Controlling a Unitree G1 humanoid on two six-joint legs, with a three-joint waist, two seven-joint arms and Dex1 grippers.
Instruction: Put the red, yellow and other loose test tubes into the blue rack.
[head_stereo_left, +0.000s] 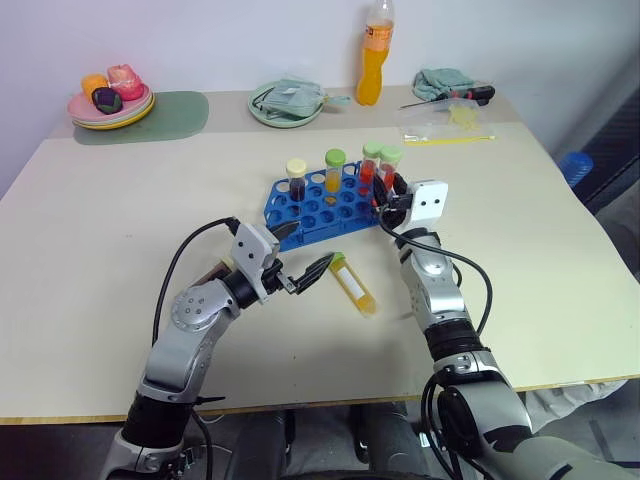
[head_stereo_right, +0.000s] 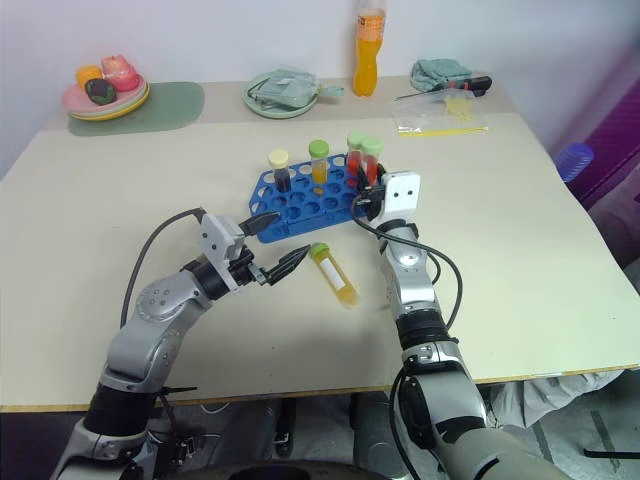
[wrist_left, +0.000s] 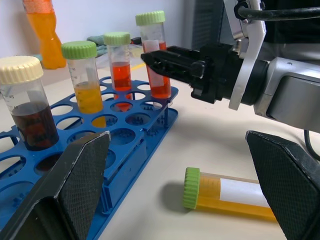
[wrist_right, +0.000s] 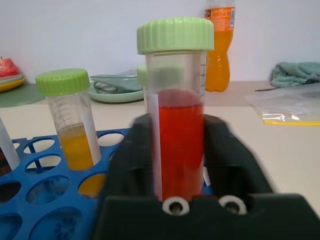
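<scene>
Left eye view: cream table (head_stereo_left: 120, 260), white wall (head_stereo_left: 200, 40).

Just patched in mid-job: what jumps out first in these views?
The blue rack at mid-table, with four capped tubes standing in it. The right gripper is at its near right corner, fingers either side of a red tube standing in a hole. One yellow tube lies loose on the table just in front of the open left gripper.
</scene>
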